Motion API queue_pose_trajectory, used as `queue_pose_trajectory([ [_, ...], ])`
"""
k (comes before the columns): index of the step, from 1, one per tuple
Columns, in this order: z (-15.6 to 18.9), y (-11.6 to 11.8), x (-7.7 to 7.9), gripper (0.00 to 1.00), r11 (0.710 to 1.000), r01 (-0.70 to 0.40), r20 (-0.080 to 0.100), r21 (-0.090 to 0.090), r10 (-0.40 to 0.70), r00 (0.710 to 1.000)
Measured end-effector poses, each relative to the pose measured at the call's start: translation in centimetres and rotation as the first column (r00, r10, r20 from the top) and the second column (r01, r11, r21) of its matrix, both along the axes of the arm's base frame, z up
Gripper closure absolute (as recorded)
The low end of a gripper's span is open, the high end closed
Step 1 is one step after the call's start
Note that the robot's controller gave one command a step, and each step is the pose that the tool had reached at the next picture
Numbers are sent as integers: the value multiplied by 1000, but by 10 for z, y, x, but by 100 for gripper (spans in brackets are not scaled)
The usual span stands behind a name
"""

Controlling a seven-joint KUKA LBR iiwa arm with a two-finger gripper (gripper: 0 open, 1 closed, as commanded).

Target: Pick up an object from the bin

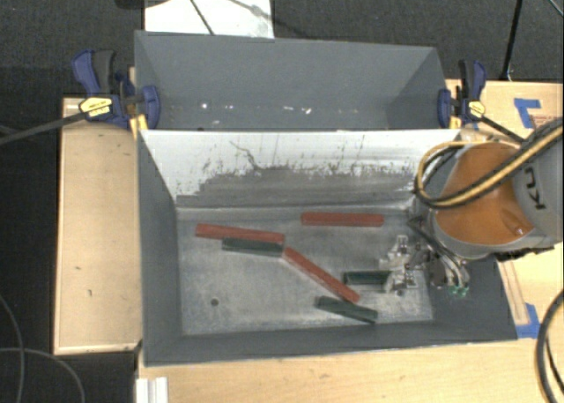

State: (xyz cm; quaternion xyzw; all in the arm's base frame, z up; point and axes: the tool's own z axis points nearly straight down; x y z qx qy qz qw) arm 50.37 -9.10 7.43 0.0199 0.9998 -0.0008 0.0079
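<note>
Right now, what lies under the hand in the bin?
A short dark green stick lies on the bin floor, and its right end goes under the hand. That end is covered, so whether the hand touches it cannot be seen.

Matt grey metal in the bin [264, 163], scratched and scuffed pale along its back wall. Smooth and dull on the red-brown sticks [239, 234] and dark green sticks [251, 248]. Glossy on the orange cover [480, 198]; bright bare metal at the gripper [401, 273].
</note>
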Motion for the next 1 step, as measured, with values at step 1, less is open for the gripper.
queue_pose_trajectory([
  [1, 0, 0, 0, 100, 1000, -1, 0, 0, 1, 1000],
])
